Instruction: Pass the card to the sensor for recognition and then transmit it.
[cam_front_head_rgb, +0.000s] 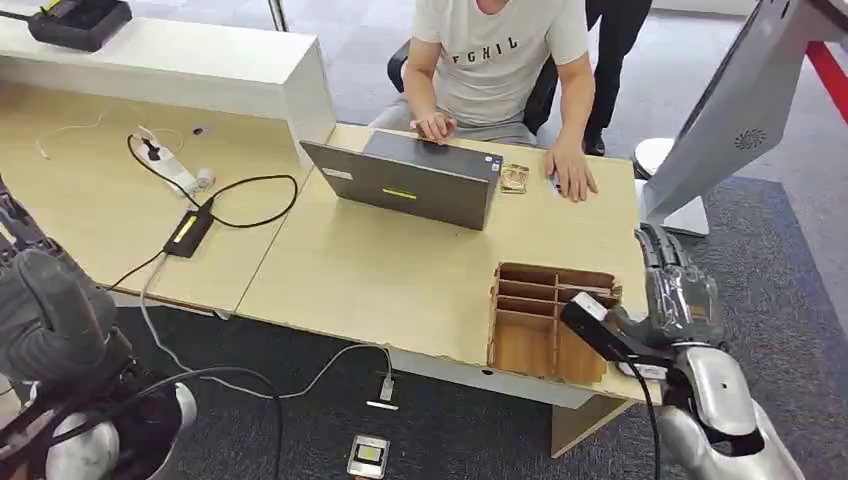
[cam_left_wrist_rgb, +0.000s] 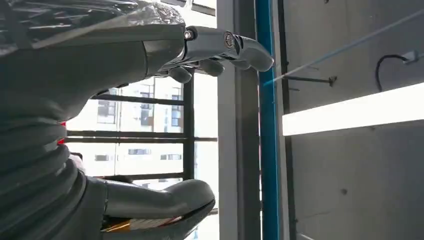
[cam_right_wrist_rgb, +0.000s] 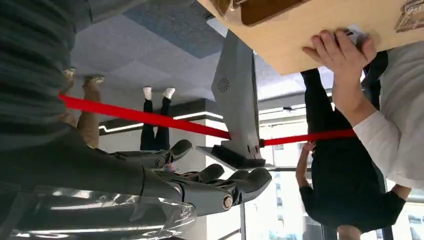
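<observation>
The long pale wooden table (cam_front_head_rgb: 400, 290) spans the head view, with a person in a white T-shirt (cam_front_head_rgb: 500, 45) seated at its far side, hands resting by an open grey laptop (cam_front_head_rgb: 410, 180). A large grey tilted panel on a stand (cam_front_head_rgb: 735, 110) rises at the right, just beyond the table's end. At the near edge sits a brown wooden slotted box (cam_front_head_rgb: 545, 320), its dividers probably meant to keep cards upright and easy to lift.

The right hand (cam_front_head_rgb: 672, 290) hovers beside that box, fingers loosely bent, holding nothing, which suggests a reach not yet made. The left hand (cam_front_head_rgb: 45, 310) is raised well away at the table's left; its fingers (cam_left_wrist_rgb: 220, 47) are extended, nothing between them and the thumb.

A small flat grey device (cam_front_head_rgb: 368, 455) lies on the floor; whether it is the sensor I cannot tell. I can make out the card; it is on the table under the seated person's hand.
</observation>
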